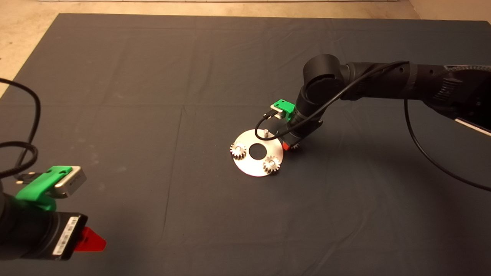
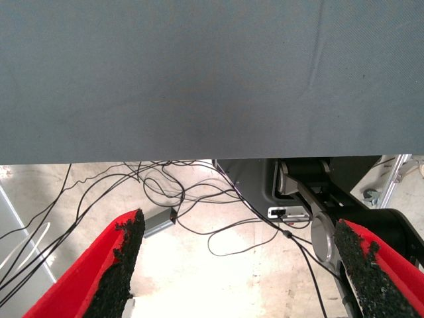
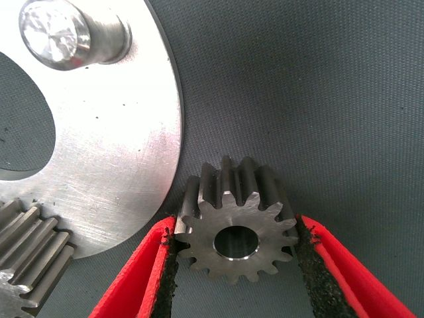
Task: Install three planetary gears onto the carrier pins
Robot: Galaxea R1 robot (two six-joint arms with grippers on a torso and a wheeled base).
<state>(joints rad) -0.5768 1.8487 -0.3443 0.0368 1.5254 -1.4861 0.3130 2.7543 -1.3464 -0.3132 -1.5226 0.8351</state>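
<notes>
The shiny round disc (image 1: 253, 165) lies at the mat's middle. Two planetary gears (image 1: 238, 150) (image 1: 271, 165) sit on its carrier pins. The third pin (image 1: 265, 133) stands bare at the disc's far side. My right gripper (image 1: 290, 146) is low, just off the disc's right rim, and is shut on the third gear (image 3: 235, 225). In the right wrist view, both pads press that gear's teeth. It sits beside the disc's rim (image 3: 132, 165), apart from the bare pin (image 3: 63, 33). A mounted gear (image 3: 26, 248) shows at that view's edge. My left gripper (image 1: 90, 239) is parked at the lower left, open and empty (image 2: 245, 278).
The dark mat (image 1: 153, 96) stretches around the disc on all sides. The right arm (image 1: 383, 80) reaches in over the mat's right half. The left wrist view looks past the mat's edge at floor cables (image 2: 192, 192) and the robot's base (image 2: 324, 199).
</notes>
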